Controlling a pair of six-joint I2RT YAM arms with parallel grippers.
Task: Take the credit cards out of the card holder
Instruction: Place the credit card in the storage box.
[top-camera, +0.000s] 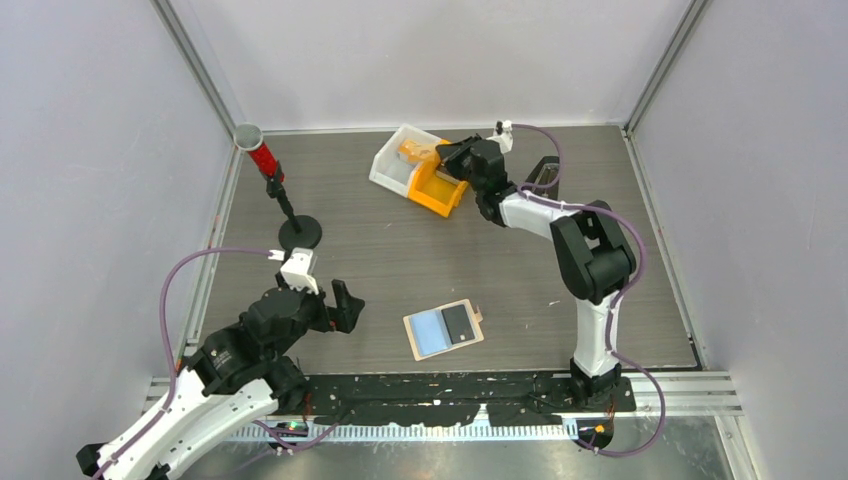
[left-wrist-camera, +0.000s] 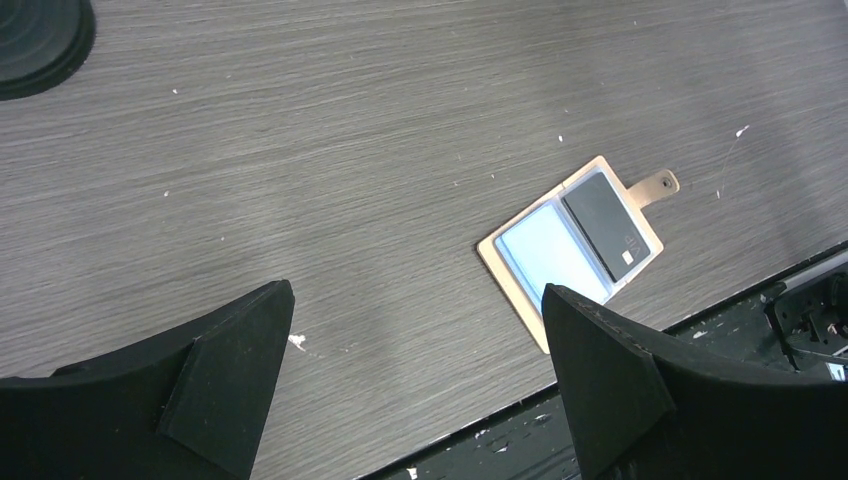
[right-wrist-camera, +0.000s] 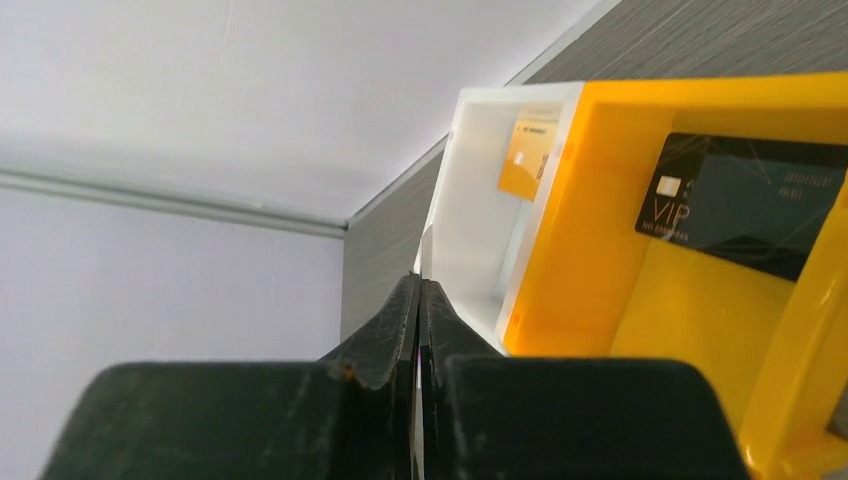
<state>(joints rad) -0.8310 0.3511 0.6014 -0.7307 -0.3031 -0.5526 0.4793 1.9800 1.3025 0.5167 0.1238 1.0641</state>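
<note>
The card holder (left-wrist-camera: 570, 250) is lying open near the table's front edge, showing a light blue card (left-wrist-camera: 545, 250) beside a dark card (left-wrist-camera: 605, 225). The left gripper (left-wrist-camera: 415, 300) is hovering to its left, fingers spread wide. The right gripper (right-wrist-camera: 420, 300) is hanging with fingers pressed together by the white bin (right-wrist-camera: 480, 200), which is holding an orange card (right-wrist-camera: 525, 160), and the orange bin (right-wrist-camera: 580, 250), which is holding a black card (right-wrist-camera: 745, 205).

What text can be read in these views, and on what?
"VIP": black card in the orange bin; its smaller print is blurred.
Orange card in the white bin: print too small to read.
Dark card in the card holder: pale marks, unreadable.
</note>
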